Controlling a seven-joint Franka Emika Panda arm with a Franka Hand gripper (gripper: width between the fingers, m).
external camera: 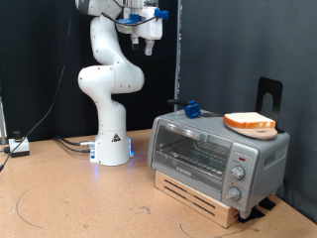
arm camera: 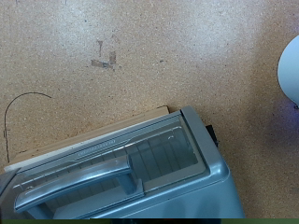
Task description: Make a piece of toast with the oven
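just one toast (external camera: 250,123), one oven (external camera: 213,157).

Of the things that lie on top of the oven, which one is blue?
The small blue object near the oven's back corner, towards the exterior view's left. The other thing there, the piece of toast, is cream with a brown crust and lies on a plate towards the right.
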